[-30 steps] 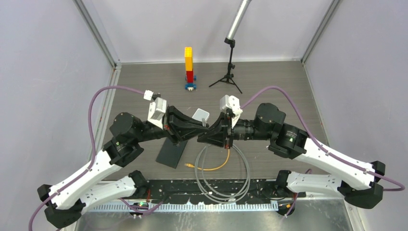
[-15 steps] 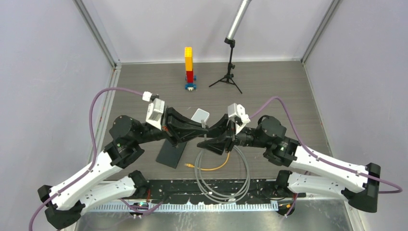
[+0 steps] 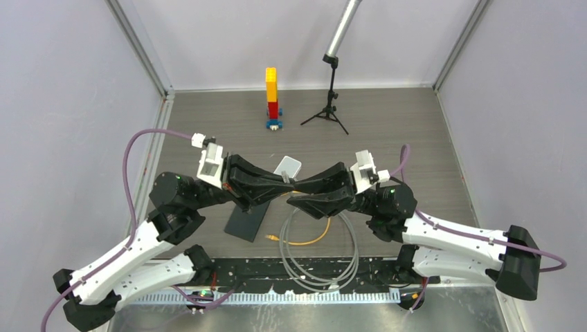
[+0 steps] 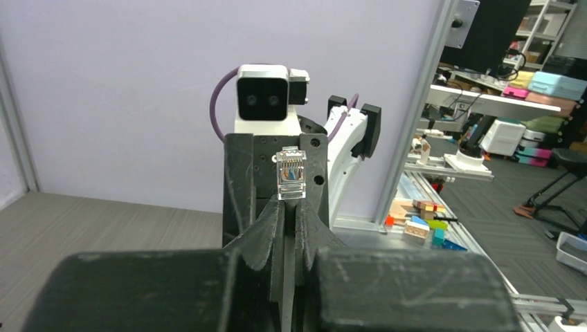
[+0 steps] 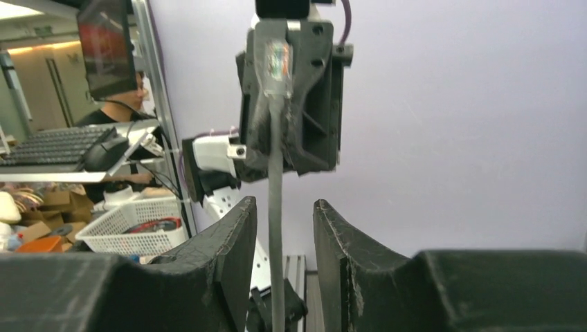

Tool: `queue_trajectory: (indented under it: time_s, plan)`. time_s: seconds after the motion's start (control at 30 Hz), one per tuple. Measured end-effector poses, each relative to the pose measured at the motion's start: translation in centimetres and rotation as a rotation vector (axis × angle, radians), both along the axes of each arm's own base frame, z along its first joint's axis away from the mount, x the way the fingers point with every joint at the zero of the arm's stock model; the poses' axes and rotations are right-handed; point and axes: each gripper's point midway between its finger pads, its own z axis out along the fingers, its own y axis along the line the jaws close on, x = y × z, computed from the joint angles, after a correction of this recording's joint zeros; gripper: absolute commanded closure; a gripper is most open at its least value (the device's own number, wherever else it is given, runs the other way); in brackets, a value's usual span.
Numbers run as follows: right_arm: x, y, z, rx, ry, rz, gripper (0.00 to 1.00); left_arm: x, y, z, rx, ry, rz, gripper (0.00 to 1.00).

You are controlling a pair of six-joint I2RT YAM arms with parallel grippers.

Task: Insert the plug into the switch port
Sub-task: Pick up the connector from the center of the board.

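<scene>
While left gripper [image 4: 291, 207] clamps the plug [image 4: 291, 173] alone, right gripper [image 5: 284, 207] stands apart around the cable [image 5: 275, 173]. White box [image 3: 289, 166] at 12 o'clock lies unheld; a push may slide it.

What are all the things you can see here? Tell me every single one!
block tower: one, yellow, red and blue, standing at the far side of the table
tripod: one, black, right of the tower
white box: one, white, mid-table, just beyond the gripper tips
flat panel: one, black, lying below the left arm
grey cable: one, grey, looped near the front edge
yellow cable: one, yellow, lying among the grey loops
plug: one, clear, pinched in the left gripper
left gripper: one, black, shut on the plug
right gripper: one, black, open, a finger on each side of the grey cable
</scene>
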Motion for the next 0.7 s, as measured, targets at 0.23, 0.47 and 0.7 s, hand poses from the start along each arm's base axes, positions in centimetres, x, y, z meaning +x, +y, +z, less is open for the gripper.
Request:
queue_trajectory:
  time_s: [0.23,0.47,0.7]
  plan:
    - [-0.2,0.0,1.6,0.081,-0.014,0.027,0.62,0.7,0.0,-0.4,-0.046,0.023,0.028,1.00]
    - [-0.2,0.5,2.5,0.120,-0.015,0.054,0.69,0.6,0.2,0.5,-0.090,0.018,0.024,1.00]
    - [-0.4,0.4,2.8,0.140,-0.011,0.067,0.74,0.5,0.4,0.9,-0.106,0.007,0.022,1.00]
